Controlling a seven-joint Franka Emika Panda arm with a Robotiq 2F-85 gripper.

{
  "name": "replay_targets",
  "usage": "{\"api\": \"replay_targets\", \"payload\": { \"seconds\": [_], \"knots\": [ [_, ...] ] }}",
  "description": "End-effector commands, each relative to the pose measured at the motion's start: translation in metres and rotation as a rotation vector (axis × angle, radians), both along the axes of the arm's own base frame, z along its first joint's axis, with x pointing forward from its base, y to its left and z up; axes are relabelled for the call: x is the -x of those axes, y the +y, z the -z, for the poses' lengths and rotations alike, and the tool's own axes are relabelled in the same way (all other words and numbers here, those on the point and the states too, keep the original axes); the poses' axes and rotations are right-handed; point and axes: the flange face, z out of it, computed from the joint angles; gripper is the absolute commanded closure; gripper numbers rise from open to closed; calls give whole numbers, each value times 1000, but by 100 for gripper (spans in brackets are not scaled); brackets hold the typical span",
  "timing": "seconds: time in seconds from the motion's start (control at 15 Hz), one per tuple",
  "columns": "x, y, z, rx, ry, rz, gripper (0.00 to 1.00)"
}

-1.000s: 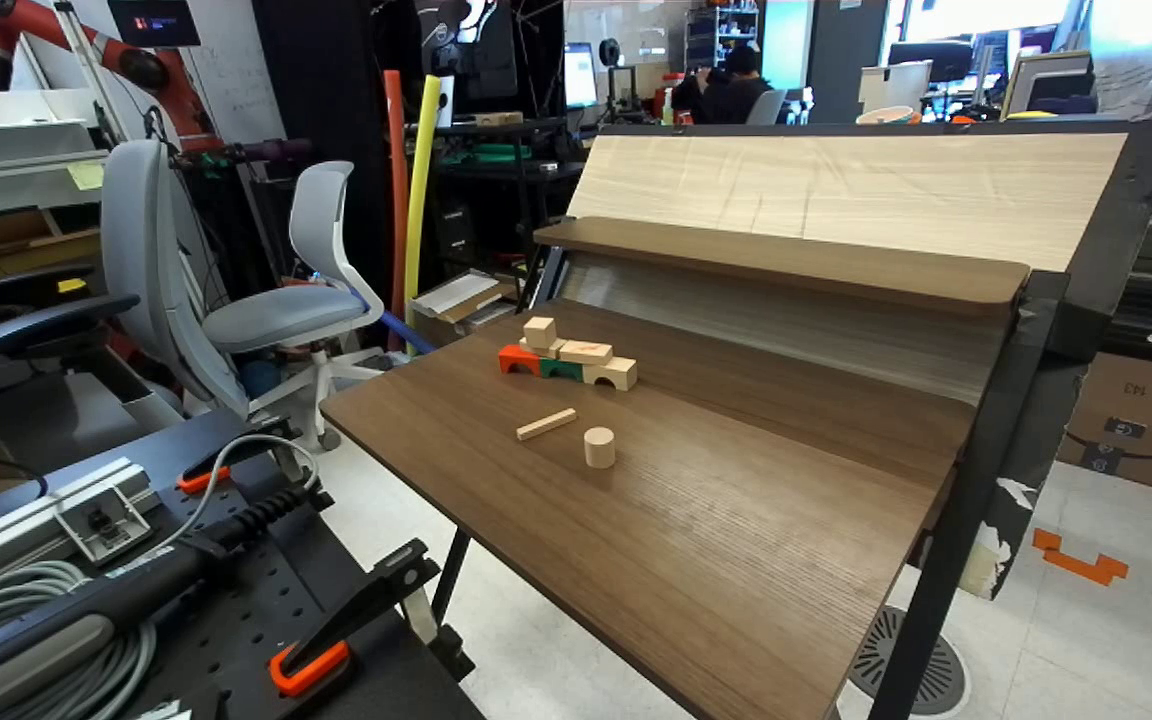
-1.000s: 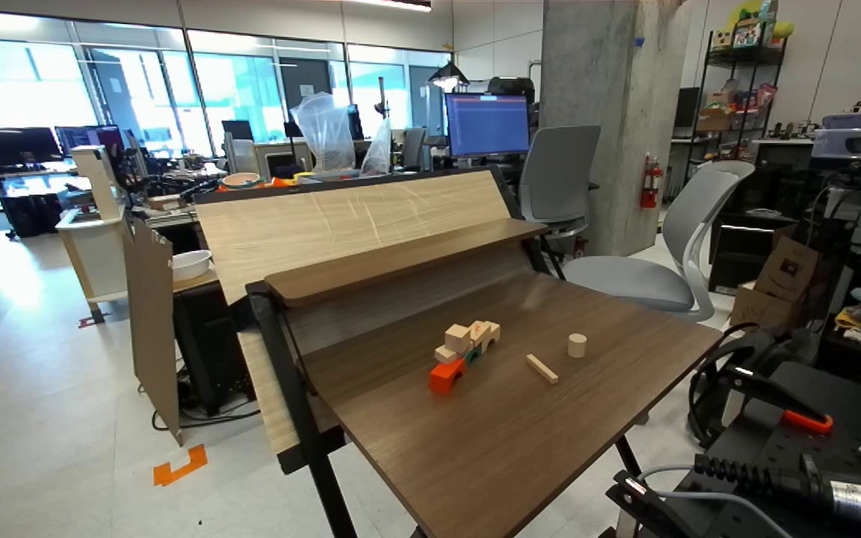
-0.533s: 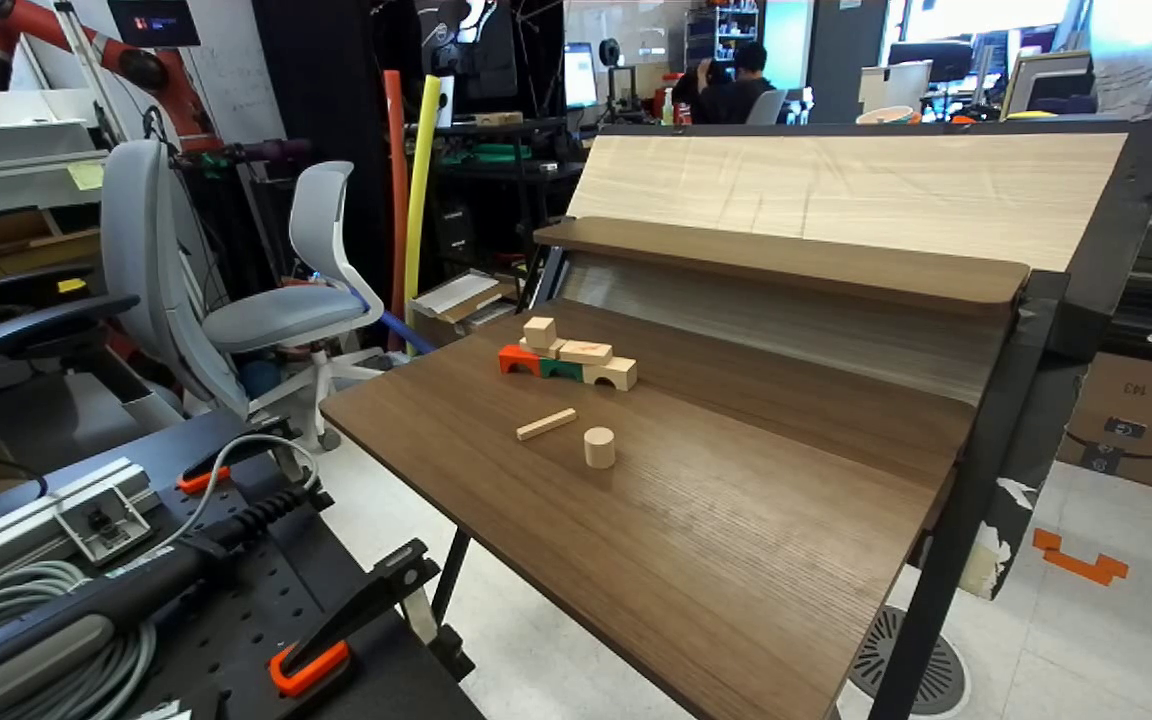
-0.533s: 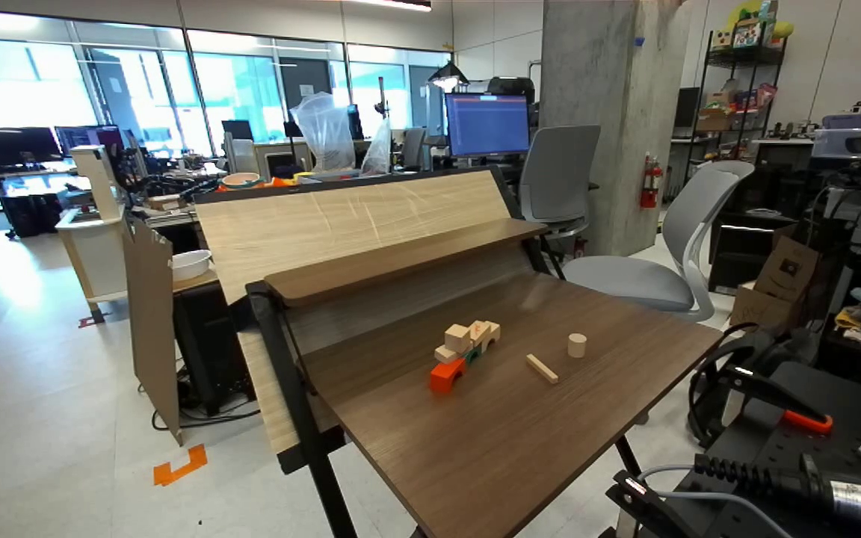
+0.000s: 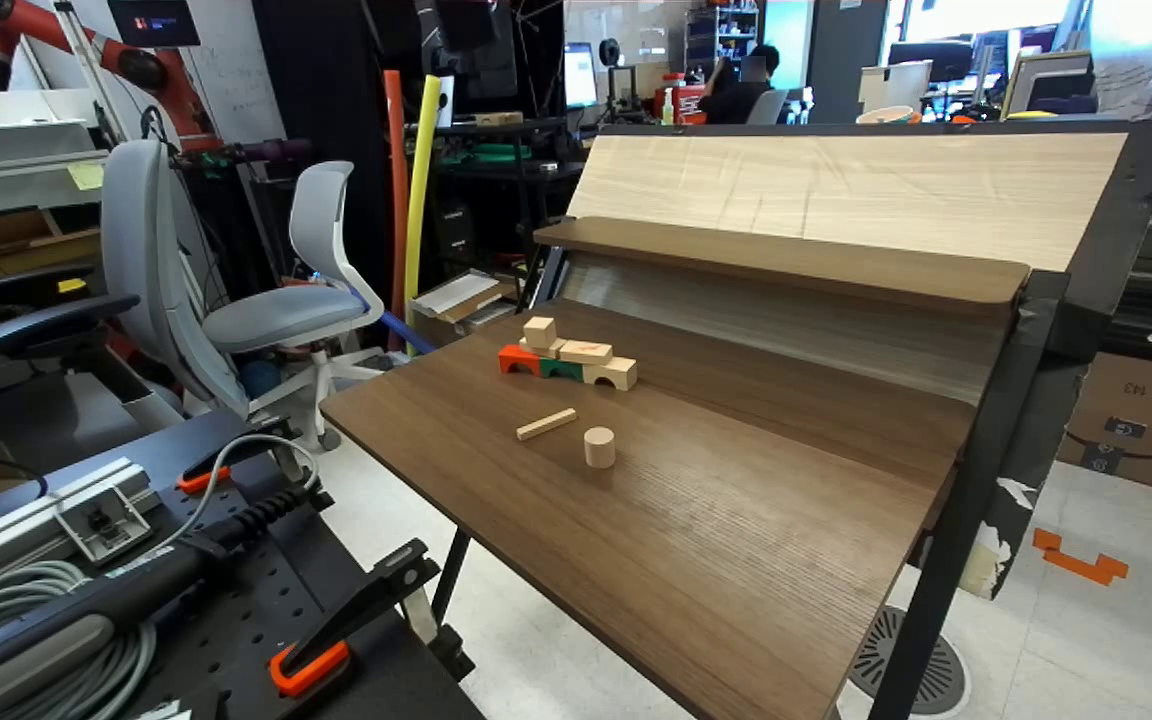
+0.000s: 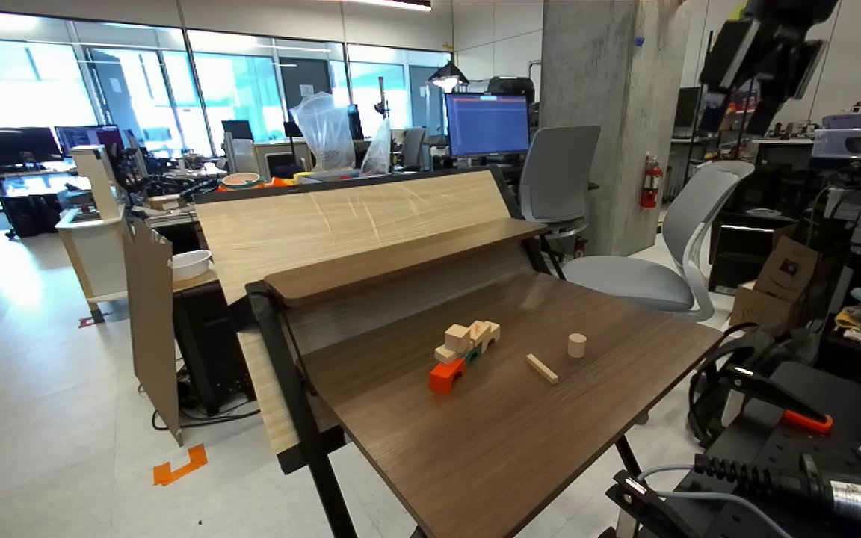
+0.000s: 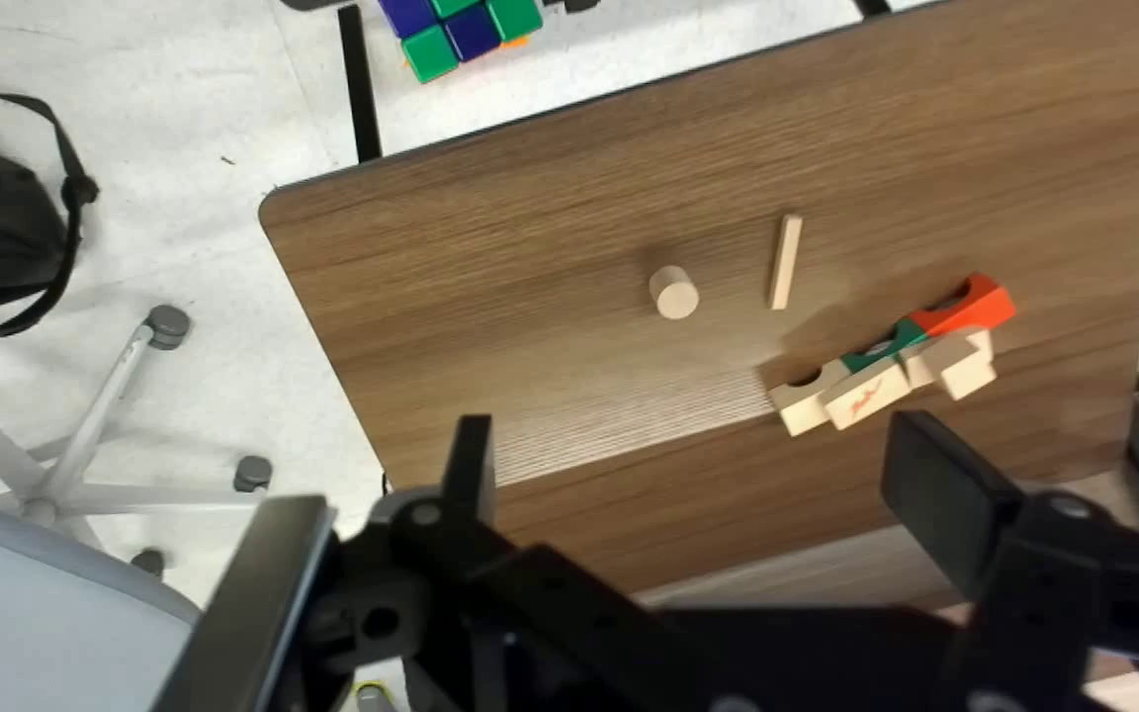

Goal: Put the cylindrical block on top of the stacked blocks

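Observation:
The cylindrical block stands upright on the brown table, and it also shows in an exterior view and in the wrist view. The stacked blocks, tan with a red and a green arch at the bottom, stand nearer the shelf; they also show in an exterior view and in the wrist view. A single tan cube tops one end. My gripper is high above the table at the upper right of an exterior view. In the wrist view the gripper is wide open with nothing between its fingers.
A thin bar block lies between the cylinder and the stack. A raised shelf runs along the table's back. A black cart with clamps and cable stands by the front edge. A grey chair stands beside the table.
My gripper has come into view at the upper right of an exterior view, where it was not visible before. The cylinder, the bar and the stack have not moved.

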Motion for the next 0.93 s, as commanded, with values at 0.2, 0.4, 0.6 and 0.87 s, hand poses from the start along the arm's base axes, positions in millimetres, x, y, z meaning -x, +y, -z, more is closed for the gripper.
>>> {"api": "replay_targets", "payload": {
  "seconds": [0.2, 0.4, 0.6, 0.87],
  "knots": [
    [-74, 18, 128, 25, -19, 290, 0],
    [-103, 33, 177, -6, 35, 462, 0],
    [-129, 40, 198, -10, 78, 574, 0],
    [-155, 49, 222, -12, 110, 701, 0]
  ]
}}
